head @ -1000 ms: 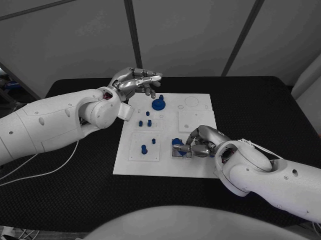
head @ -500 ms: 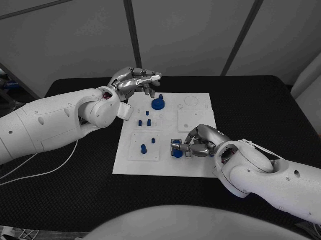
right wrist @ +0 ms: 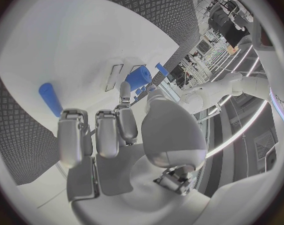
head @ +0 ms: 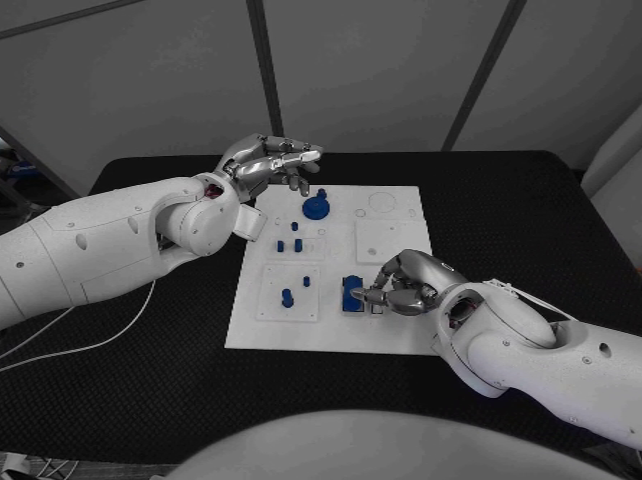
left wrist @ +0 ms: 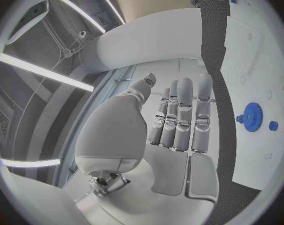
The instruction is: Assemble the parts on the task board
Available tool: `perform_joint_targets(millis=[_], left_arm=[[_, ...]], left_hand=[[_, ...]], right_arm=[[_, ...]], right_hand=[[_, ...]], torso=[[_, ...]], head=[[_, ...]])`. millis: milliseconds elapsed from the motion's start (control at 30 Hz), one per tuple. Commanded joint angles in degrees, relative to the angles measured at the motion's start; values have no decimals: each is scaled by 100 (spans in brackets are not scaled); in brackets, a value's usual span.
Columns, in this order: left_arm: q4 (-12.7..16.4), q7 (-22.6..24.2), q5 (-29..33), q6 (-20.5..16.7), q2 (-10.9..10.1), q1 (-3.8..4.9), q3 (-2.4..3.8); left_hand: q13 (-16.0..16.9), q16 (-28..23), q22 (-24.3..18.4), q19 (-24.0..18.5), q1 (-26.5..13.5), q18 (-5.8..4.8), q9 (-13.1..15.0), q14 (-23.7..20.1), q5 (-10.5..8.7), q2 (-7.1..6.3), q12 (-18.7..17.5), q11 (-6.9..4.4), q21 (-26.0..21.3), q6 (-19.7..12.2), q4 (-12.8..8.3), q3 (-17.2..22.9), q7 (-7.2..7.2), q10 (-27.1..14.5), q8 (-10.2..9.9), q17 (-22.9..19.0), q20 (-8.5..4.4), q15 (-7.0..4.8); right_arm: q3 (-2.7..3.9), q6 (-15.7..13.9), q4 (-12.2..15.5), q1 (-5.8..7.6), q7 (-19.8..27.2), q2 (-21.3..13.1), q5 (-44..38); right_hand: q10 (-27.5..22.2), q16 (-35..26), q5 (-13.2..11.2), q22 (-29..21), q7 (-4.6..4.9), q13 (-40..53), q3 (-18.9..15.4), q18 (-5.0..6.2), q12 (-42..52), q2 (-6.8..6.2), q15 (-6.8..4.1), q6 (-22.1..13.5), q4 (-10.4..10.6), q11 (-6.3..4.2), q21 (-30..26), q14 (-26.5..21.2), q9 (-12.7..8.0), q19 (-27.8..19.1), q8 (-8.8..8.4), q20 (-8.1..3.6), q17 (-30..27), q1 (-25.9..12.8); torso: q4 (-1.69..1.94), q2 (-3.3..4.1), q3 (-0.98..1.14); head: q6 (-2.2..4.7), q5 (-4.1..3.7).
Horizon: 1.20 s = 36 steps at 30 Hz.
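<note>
The white task board [head: 393,335] lies mid-table. My right hand [head: 405,284] hovers over its near right part, with a lying blue block [head: 353,293] just beyond the fingers. The right wrist view shows that block [right wrist: 139,77] at the fingertips [right wrist: 124,87], and a blue peg [right wrist: 51,99] lying on the board [right wrist: 85,35]. A blue gear [head: 317,208] stands at the far side, with small blue pegs [head: 290,245] in front of it and another peg [head: 288,297] nearer. My left hand [head: 274,165] hovers above the board's far left corner with nothing in it. The left wrist view shows its fingers [left wrist: 179,115] stretched out, the gear [left wrist: 250,116] beyond.
The black table [head: 523,220] stretches wide on both sides of the board. White recessed plates [head: 375,240] sit on the board's right half. A cable [head: 76,345] runs over the table at the near left.
The right hand has drawn slightly to the right, so more of the blue block shows, lying in its slot. The left hand has stayed where it was.
</note>
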Motion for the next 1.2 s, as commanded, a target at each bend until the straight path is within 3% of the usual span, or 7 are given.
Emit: perform_joint_targets(millis=[33,267,600,1200], left_arm=[[1,0,13,63,-3,9,2],[-1,-3,13,67,4,9,2],[0,-6,13,67,-5,9,2],[-24,-4,13,77,-8,8,1]], left_hand=[[8,34,-9,49,30,297,-7,-40,-10,42,9,-8,-28,-47,-1,-26,-5,-47,29,-6,2,-7],[8,34,-10,50,41,297,-7,-42,-9,50,13,-7,-31,-49,-2,-25,-4,-52,30,-8,2,-6],[9,34,-11,51,48,297,-7,-44,-8,61,19,-7,-33,-50,-1,-23,-3,-55,32,-9,2,-6],[10,34,-12,52,55,297,-7,-45,-7,75,25,-7,-36,-50,3,-21,-2,-58,34,-10,3,-5]], right_arm=[[0,128,32,7,92,-15,-92],[1,163,-34,7,58,22,-142],[2,249,-184,7,-24,125,-194],[-1,-626,-11,3,358,-3,-280]], right_hand=[[22,-27,57,939,-5,116,34,-55,-30,12,-45,-56,-117,-27,-3,368,8,185,26,-46,318,292],[34,-27,42,943,-13,136,76,-56,-24,123,-50,-49,-182,-34,-2,369,5,187,26,-51,324,572],[37,-32,-68,941,-20,141,64,-55,-34,134,-56,-46,-268,-42,-5,368,1,185,23,-57,321,796],[65,-18,-32,973,-13,174,-97,-63,-12,156,-54,-19,-110,-37,15,376,-5,208,26,-58,347,688]], torso=[[3,3,-1],[18,5,-3],[12,5,0],[2,-4,3]], head=[[-1,1],[-20,-6],[-45,15],[-47,31]])
